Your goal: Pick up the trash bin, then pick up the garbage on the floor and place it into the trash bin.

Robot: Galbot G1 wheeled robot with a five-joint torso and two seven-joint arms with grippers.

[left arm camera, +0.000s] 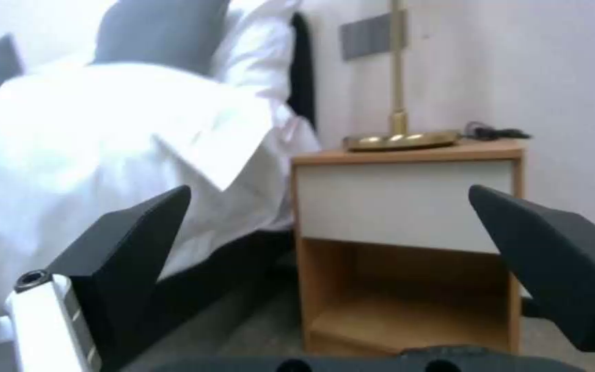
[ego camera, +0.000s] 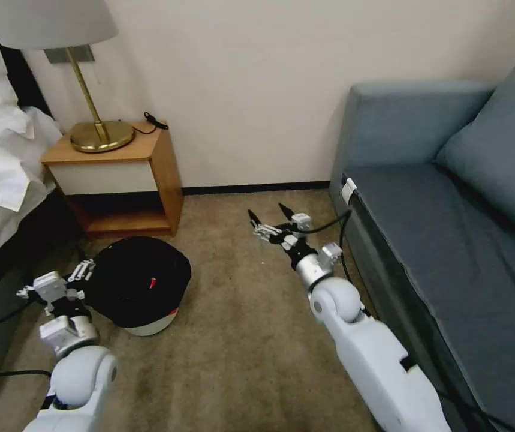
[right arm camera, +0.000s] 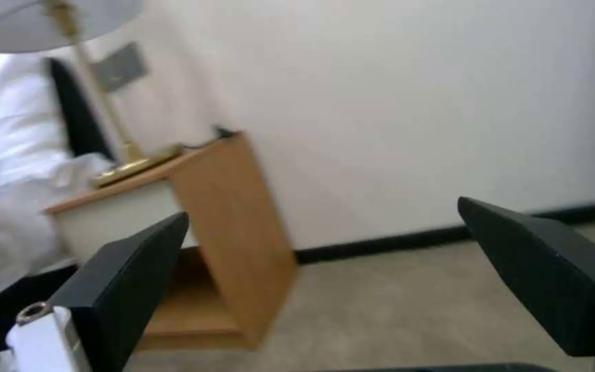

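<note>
**A:** so where's the trash bin (ego camera: 140, 285) sitting?

**B:** On the carpet (ego camera: 239, 336), around 8 o'clock in the head view, right in front of the wooden nightstand (ego camera: 128, 180). Black bag spread over the top, white body peeking out at the bottom, and a small red bit lying on the bag.

**A:** and the arms?

**B:** The left gripper (ego camera: 71, 279) is low at the bin's 9 o'clock side, just beside the rim, forearm coming up from the bottom corner, wrist angled toward the nightstand. Fingers (left arm camera: 132, 243) are spread wide, nothing between them; the wrist view looks past them at the bed (left arm camera: 105, 134) and lamp (left arm camera: 400, 103).

**A:** right one?

**B:** The right gripper (ego camera: 267, 217) is stretched forward near the centre, alongside the grey sofa (ego camera: 449, 228), well apart from the bin. Its fingers (right arm camera: 129, 268) are parted too, holding nothing.
</note>
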